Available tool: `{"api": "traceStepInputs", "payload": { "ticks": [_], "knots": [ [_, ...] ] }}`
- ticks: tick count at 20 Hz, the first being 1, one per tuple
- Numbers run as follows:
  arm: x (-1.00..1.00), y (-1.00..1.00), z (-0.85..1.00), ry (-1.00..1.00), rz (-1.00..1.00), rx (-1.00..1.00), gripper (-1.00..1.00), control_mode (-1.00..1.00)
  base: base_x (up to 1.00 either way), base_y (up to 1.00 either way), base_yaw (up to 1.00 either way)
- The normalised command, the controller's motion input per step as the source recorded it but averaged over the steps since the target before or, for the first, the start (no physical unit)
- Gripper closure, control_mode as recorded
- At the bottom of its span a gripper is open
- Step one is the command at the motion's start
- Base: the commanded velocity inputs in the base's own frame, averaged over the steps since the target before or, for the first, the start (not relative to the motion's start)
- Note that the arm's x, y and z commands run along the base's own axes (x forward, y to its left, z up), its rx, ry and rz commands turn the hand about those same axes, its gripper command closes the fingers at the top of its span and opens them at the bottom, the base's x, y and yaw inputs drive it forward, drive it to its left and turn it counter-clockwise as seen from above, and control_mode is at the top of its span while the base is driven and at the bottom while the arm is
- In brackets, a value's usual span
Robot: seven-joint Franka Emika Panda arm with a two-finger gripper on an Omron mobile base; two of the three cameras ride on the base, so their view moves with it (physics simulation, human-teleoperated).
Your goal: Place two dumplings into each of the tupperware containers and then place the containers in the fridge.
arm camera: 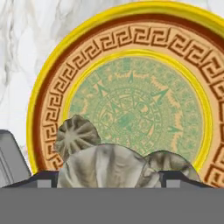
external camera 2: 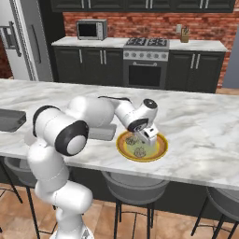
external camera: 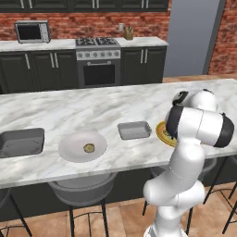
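Gripper: your gripper (arm camera: 105,175) sits low over the yellow-rimmed plate (arm camera: 43,87), fingers (arm camera: 41,179) either side of a dumpling (arm camera: 103,164); you cannot tell whether they pinch it.
Neighbours: further dumplings at its 10 (arm camera: 75,135) and 3 o'clock (arm camera: 173,164).
Tray: the tupperware container (external camera: 134,130) lies at the plate's 9 o'clock.
White plate: a white plate (external camera: 69,150) at the tray's 8 o'clock carries one dumpling (external camera: 88,148).

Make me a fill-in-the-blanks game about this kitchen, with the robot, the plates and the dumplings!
1. The gripper hangs low over the plate with the ______ rim.
2. The white plate has ______ dumpling on it.
3. The grey container on the counter sits between the white plate and the ______ plate.
4. In the hand view, the nearest dumpling sits between the two ______.

Missing words: yellow; one; yellow-rimmed; jaws
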Motion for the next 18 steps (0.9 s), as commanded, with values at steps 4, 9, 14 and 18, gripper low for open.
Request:
{"api": "traceStepInputs", "payload": {
  "ticks": [4,9,14,18],
  "knots": [
    [0.34,0.94,0.82,-0.04,0.25,0.01,1.0,-1.0,0.0,0.0,0.0],
    [0.44,1.0,0.35,0.06,0.25,0.0,1.0,-1.0,0.0,0.0,0.0],
    [0.47,0.94,-0.17,0.02,0.18,0.0,1.0,-1.0,0.0,0.0,0.0],
    [0.16,0.46,-0.37,0.0,0.04,0.0,1.0,-1.0,0.0,0.0,0.0]
  ]
}}
